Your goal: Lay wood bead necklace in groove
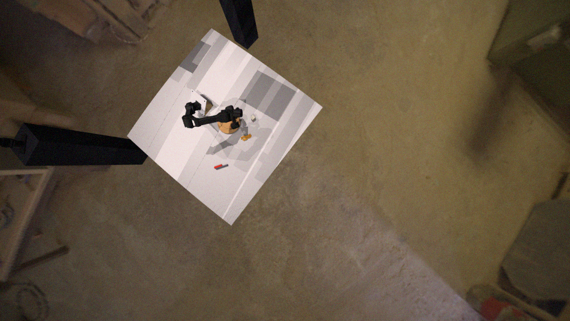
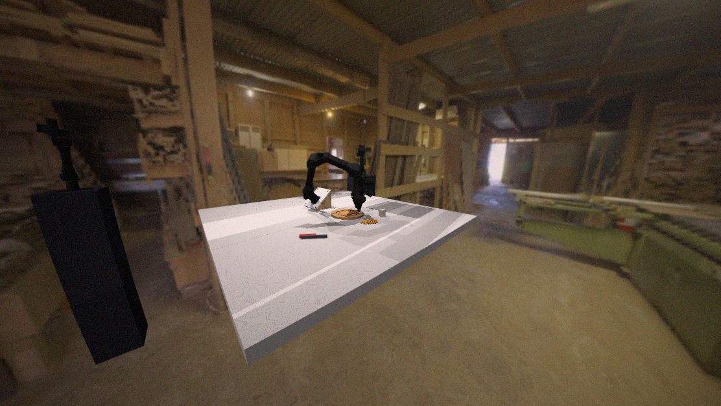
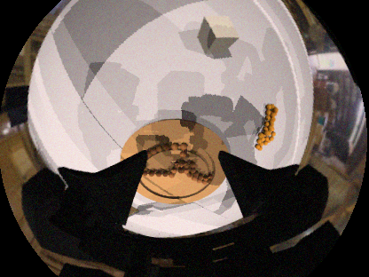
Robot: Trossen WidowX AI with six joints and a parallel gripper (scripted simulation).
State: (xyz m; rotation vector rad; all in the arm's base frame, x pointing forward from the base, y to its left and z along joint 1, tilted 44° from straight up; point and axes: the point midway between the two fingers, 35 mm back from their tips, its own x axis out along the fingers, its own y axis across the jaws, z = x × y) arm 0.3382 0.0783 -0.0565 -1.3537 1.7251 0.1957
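The brown wood bead necklace (image 3: 183, 167) lies bunched on the round bead board (image 3: 164, 129) (image 2: 338, 213) (image 1: 228, 128). In the wrist view, a run of its beads follows the far left of the groove. Other beads cross the middle inside the ring and reach its right side. The near and far right arcs of the groove show bare. My gripper (image 3: 184, 154) (image 2: 359, 209) is open and empty, low over the board. The left finger hides the necklace's left part. The top and exterior views are too small to show the beads' exact seating.
An orange bead string (image 3: 268, 129) (image 1: 246, 137) (image 2: 369, 222) lies beside the board. A pale cube (image 3: 219, 28) (image 1: 253, 117) (image 2: 382, 213) stands beyond it. A red and dark stick-like object (image 1: 218, 166) (image 2: 307, 235) lies farther off. A tilted white panel (image 1: 198, 99) stands near the arm's base.
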